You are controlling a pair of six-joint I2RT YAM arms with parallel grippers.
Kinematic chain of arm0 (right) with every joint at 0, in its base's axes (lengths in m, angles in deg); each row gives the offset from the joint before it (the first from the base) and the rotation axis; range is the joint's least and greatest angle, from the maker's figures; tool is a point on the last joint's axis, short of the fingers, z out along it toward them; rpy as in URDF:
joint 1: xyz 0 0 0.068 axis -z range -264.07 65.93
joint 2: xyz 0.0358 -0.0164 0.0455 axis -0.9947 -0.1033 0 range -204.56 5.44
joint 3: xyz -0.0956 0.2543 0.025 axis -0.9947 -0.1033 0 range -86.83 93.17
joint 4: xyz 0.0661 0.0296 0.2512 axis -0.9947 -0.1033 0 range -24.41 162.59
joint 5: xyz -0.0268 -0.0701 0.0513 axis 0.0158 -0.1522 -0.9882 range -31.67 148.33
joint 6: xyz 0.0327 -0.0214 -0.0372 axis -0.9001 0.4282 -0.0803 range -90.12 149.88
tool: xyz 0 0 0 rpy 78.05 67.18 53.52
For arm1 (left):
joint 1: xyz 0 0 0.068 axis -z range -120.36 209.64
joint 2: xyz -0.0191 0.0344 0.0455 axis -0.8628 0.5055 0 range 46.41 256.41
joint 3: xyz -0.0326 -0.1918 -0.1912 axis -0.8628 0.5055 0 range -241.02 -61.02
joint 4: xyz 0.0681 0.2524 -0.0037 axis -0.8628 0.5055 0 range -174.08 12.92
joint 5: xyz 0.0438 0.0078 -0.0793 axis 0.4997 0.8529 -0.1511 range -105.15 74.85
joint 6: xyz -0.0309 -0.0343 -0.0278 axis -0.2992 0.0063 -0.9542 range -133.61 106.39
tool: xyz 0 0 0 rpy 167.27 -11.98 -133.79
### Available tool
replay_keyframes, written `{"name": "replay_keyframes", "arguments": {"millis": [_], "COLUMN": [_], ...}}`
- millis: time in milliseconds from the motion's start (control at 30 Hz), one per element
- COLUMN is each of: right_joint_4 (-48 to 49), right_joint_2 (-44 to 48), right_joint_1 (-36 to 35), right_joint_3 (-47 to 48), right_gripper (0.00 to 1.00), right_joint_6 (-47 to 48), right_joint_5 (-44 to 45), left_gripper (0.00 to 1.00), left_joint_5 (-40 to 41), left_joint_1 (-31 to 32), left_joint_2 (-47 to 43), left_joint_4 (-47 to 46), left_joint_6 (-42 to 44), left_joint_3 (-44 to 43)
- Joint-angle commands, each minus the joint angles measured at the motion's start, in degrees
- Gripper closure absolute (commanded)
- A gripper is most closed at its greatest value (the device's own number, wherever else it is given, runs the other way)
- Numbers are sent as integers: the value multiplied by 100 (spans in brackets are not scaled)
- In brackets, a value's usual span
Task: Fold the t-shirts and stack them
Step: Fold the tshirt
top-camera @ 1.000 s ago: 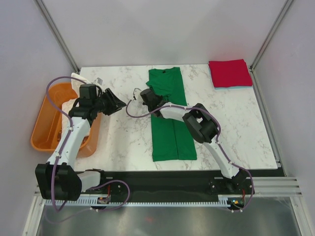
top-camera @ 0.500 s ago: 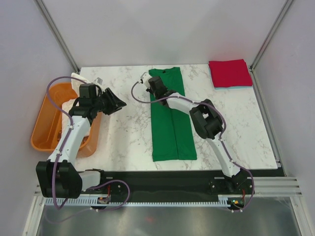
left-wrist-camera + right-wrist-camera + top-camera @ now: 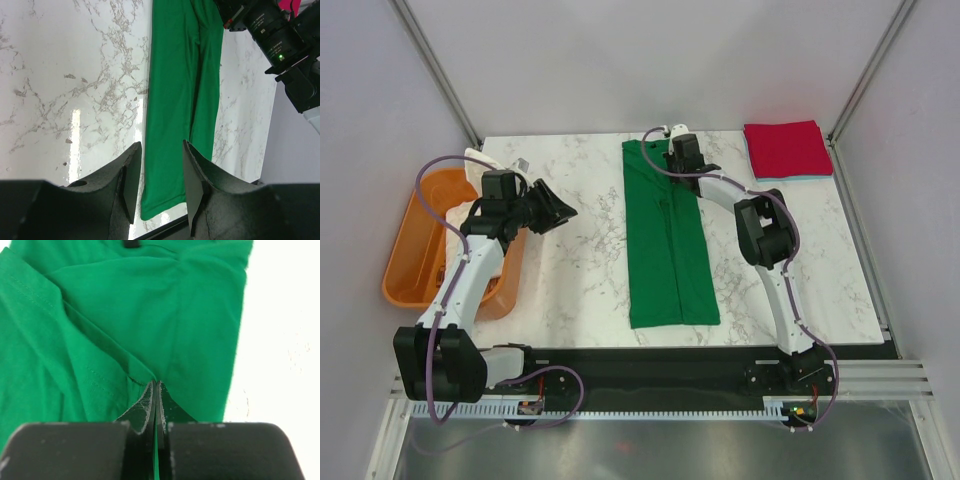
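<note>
Now I am pinching the right gripper [image 3: 155,390] onto the green t-shirt [image 3: 665,250], narrowed lengthwise right of the orange tub [image 3: 412,245], left gripper [image 3: 160,145] hovering part open beside the tub; red t-shirt [image 3: 786,148] lying folded farthest off, crosswise folding and stacking remaining.

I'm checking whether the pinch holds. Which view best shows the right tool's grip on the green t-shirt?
Right wrist: the right tool is shut on a raised fold of the green t-shirt, seen close. Top external shows the whole shirt, but the wrist hides the pinch; left wrist shows the shirt's length, not the pinch.
</note>
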Motion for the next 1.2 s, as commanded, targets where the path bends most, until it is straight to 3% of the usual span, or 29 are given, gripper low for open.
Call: {"name": "replay_keyframes", "arguments": {"millis": [0, 1033, 1100, 1167], "right_joint_4": [234, 165, 120, -116], "right_joint_2": [203, 722, 792, 845], "right_joint_1": [21, 56, 48, 47], "right_joint_3": [-76, -726, -770, -692], "right_gripper": [100, 100, 97, 87], "right_joint_6": [-695, -1618, -1697, -1793], "right_joint_5": [-433, 682, 761, 893], "left_gripper": [54, 54, 54, 54], "left_joint_5": [-163, -110, -101, -110], "left_joint_1": [-53, -53, -53, -53], "left_joint_2": [6, -21, -21, -12], "left_joint_4": [-209, -227, -236, -227], "left_joint_6": [31, 22, 13, 13], "left_joint_3": [-8, 10, 10, 10]}}
